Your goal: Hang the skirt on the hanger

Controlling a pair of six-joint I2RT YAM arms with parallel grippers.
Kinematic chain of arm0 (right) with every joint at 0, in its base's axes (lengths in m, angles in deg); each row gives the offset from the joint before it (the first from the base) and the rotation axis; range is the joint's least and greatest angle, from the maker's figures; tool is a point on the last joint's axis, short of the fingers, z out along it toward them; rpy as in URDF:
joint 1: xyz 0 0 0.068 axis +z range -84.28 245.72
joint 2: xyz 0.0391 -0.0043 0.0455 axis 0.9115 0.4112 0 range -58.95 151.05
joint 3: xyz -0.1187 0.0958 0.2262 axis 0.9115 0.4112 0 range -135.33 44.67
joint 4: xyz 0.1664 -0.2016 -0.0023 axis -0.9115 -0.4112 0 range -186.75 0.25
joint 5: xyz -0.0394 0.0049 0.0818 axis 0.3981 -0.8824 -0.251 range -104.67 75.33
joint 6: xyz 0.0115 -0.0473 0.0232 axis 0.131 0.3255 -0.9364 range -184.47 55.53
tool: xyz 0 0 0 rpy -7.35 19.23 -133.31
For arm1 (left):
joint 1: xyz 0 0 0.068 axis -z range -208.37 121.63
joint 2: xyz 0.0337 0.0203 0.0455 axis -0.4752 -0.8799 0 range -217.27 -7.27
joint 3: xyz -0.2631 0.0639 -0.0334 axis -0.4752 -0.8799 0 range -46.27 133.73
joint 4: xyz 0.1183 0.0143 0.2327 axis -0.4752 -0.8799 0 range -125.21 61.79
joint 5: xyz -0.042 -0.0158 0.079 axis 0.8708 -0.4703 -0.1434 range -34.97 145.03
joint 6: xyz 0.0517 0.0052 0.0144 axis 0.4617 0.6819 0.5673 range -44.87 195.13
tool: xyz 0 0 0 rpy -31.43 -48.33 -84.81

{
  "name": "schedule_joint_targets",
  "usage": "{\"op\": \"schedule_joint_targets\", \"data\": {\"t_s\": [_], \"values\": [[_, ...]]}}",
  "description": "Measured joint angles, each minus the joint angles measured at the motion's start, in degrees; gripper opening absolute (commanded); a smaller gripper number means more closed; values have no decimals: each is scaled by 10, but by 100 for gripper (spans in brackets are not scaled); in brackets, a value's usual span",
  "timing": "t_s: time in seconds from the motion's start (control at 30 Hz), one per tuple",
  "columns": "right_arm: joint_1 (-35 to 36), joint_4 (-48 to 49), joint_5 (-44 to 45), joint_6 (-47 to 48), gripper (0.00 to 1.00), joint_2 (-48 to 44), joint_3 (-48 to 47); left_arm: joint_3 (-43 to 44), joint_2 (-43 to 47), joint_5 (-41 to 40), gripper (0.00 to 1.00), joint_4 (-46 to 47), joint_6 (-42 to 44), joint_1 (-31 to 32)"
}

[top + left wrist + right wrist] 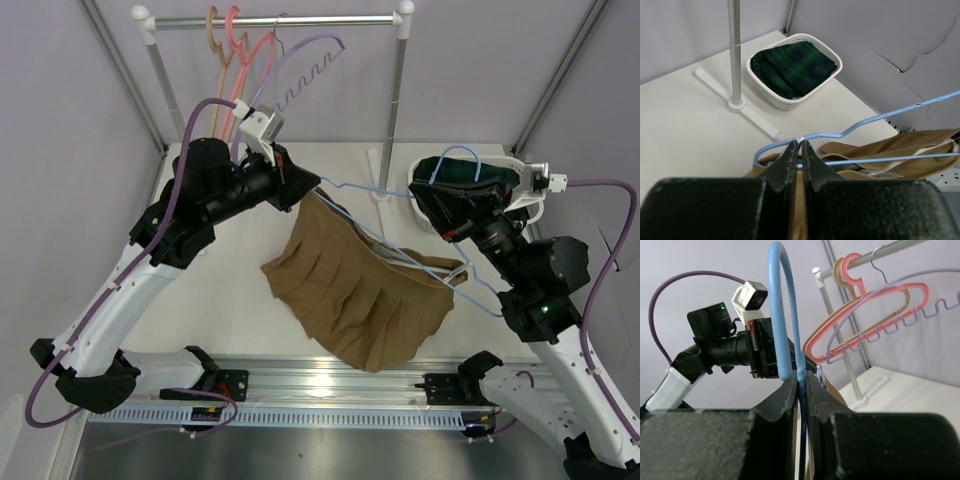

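Observation:
The tan-brown skirt [360, 300] hangs from the pale blue hanger [375, 193], which is held slantwise above the table. My right gripper [452, 232] is shut on the hanger's stem just under the hook; in the right wrist view the blue wire [780, 300] runs between the jaws of that gripper [801, 377]. My left gripper [305, 188] is at the hanger's far end, by the skirt's raised corner. In the left wrist view its jaws [800, 142] stand a slit apart with the hanger [880, 118] crossing at the tips. Tan skirt [910, 145] shows in the slit; whether it is pinched is unclear.
A white basket [795, 37] holding dark green plaid cloth [792, 62] stands at the back right, behind the right wrist. A clothes rack [270, 20] crosses the back with pink, tan and scalloped lavender hangers [240, 50]. Its right pole [395, 100] and foot stand near the hanger.

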Motion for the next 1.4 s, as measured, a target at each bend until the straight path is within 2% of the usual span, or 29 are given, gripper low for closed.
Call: {"op": "schedule_joint_targets", "data": {"t_s": [0.23,0.6,0.77,0.87,1.17,1.4], "values": [[0,2,-19,-3,0,26,-43,4,-2,5,10,11,-9,0],[0,70,-17,-38,0,35,14,6,-21,21,8,16,-19,2],[6,98,-16,-43,0,68,15,6,-26,28,11,17,-19,15],[9,109,-18,-44,0,89,7,6,-26,18,21,12,-17,16],[12,103,-48,-47,0,146,-51,17,-14,-25,34,-5,16,20],[11,104,-74,-59,0,157,-81,59,11,-56,53,-24,54,23]]}}
